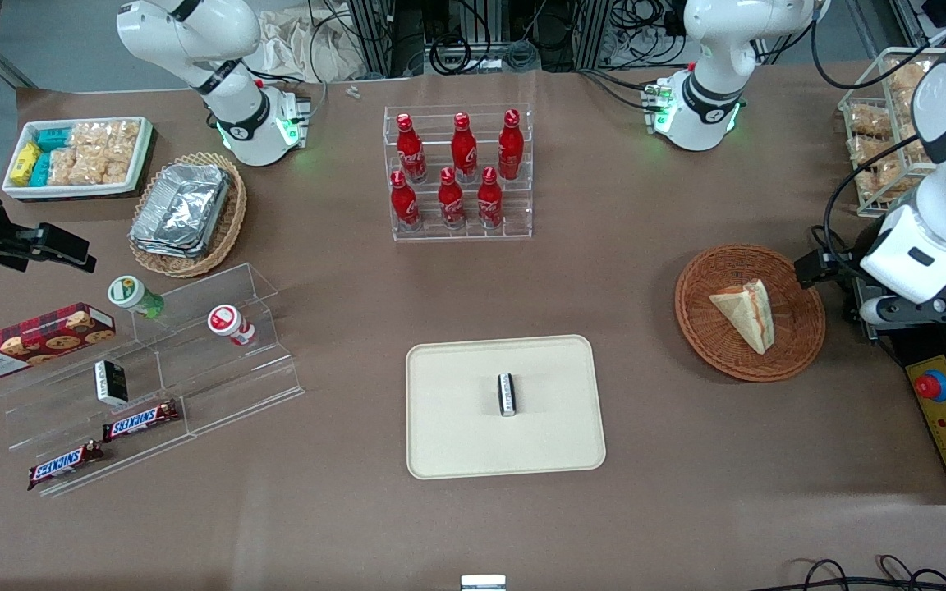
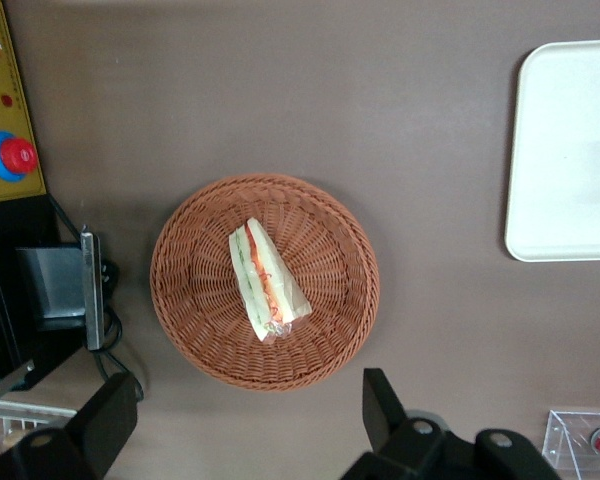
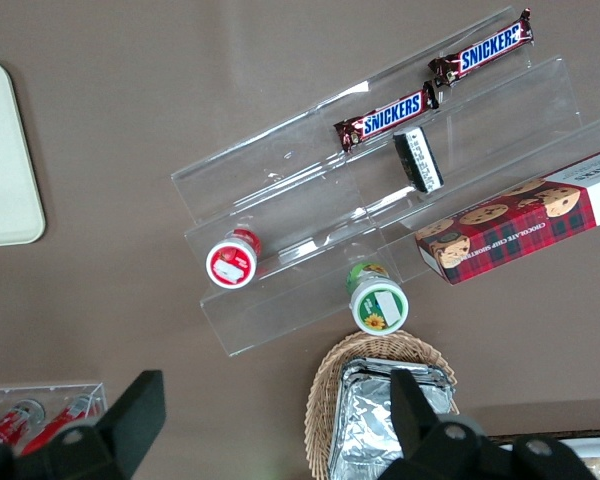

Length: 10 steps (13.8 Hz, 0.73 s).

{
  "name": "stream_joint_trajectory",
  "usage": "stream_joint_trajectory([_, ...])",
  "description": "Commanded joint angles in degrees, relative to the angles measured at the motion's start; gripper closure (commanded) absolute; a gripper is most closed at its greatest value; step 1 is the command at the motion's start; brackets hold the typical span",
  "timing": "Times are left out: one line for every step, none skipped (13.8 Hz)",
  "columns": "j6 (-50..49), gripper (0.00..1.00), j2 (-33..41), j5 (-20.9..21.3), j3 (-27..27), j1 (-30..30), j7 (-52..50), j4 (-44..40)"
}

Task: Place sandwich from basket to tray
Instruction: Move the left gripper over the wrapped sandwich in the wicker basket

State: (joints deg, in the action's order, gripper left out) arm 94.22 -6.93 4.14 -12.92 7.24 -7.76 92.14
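Observation:
The sandwich (image 1: pixel 748 312) (image 2: pixel 265 280), a wrapped white-bread wedge with red and green filling along its edge, lies in the round reddish-brown basket (image 1: pixel 711 345) (image 2: pixel 190 320). The cream tray (image 1: pixel 456 427) (image 2: pixel 565 150) lies nearer the front camera, toward the parked arm's end from the basket. A small black and silver packet (image 1: pixel 507 394) rests on the tray. My left gripper (image 2: pixel 242 415) (image 1: pixel 822 269) hangs open well above the table, just outside the basket's rim, with nothing between its fingers.
A control box with a red button (image 1: pixel 945 410) and a wire rack of bread packets (image 1: pixel 884 131) stand at the working arm's end. A rack of red bottles (image 1: pixel 461 172) is mid-table. An acrylic snack shelf (image 1: pixel 153 361), foil containers in a pale basket (image 1: pixel 185 213) and a white bin (image 1: pixel 79 156) sit toward the parked arm.

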Motion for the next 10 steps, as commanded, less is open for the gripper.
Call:
stream_joint_trajectory([5.8, 0.00, 0.8, -0.7, 0.3, 0.1, -2.5, 5.6])
stream_joint_trajectory([9.5, 0.00, 1.8, -0.6, 0.4, 0.1, -4.4, 9.5])
stream_joint_trajectory([12.8, 0.00, 2.5, -0.6, 0.9, 0.1, -7.9, 12.8])
stream_joint_trajectory([14.6, 0.00, 2.7, -0.7, 1.1, 0.0, -13.1, 15.0])
stream_joint_trajectory([15.1, 0.01, 2.6, -0.7, 1.1, 0.0, -19.9, 16.7])
stream_joint_trajectory([16.6, 0.01, 2.7, -0.8, 1.1, 0.0, -25.0, 18.9])
stream_joint_trajectory([20.6, 0.01, 3.0, -0.6, 1.1, -0.1, -27.9, 22.2])
stream_joint_trajectory([24.9, 0.01, 3.6, -0.6, 1.1, -0.2, -30.2, 25.7])
stream_joint_trajectory([29.3, 0.01, 3.9, -0.5, 1.1, -0.2, -33.6, 29.5])
stream_joint_trajectory([33.6, 0.01, 4.5, 0.0, 1.1, -0.2, -34.9, 33.3])
